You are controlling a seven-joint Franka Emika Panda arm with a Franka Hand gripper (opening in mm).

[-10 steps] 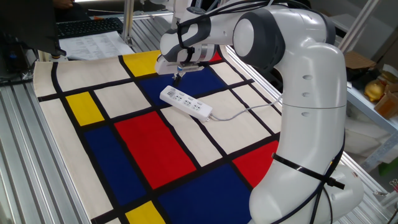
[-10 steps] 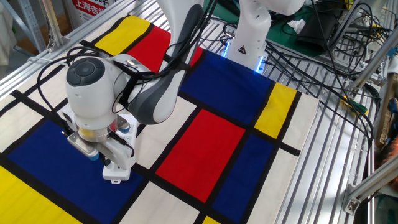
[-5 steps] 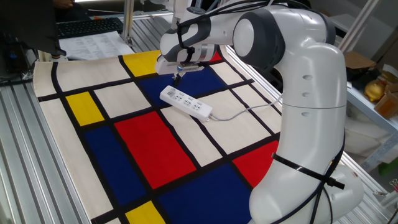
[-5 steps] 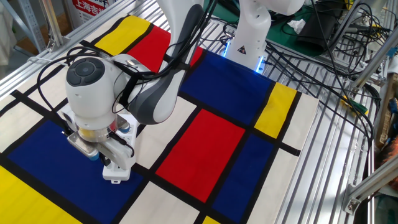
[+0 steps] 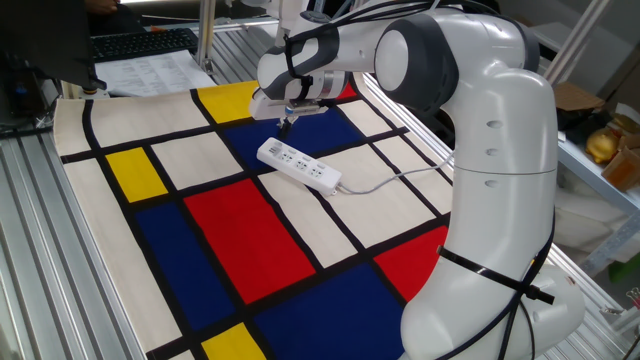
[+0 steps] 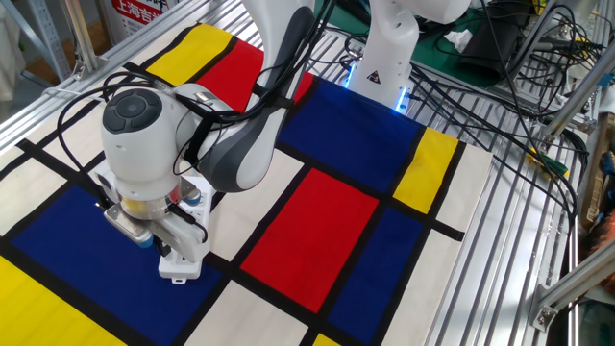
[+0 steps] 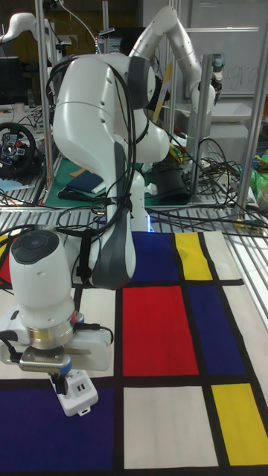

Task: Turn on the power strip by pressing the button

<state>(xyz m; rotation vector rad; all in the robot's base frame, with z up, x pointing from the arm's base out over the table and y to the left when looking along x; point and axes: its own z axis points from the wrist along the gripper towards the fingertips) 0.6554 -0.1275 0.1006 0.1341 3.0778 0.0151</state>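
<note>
The power strip (image 5: 298, 165) lies flat on the colour-block mat (image 5: 230, 250), its near end directly beneath the claw (image 5: 284, 123). Its cord (image 5: 390, 180) trails away from the claw. The claw is shut.

One power strip (image 5: 298, 165) lies on one patterned cloth (image 5: 230, 240), with one cord (image 5: 390, 180) running off toward 3 o'clock. One arm (image 5: 440, 120) reaches over the cloth. At 11 o'clock, beyond the cloth, sit one keyboard (image 5: 140, 43) and one printed sheet (image 5: 150, 72).
</note>
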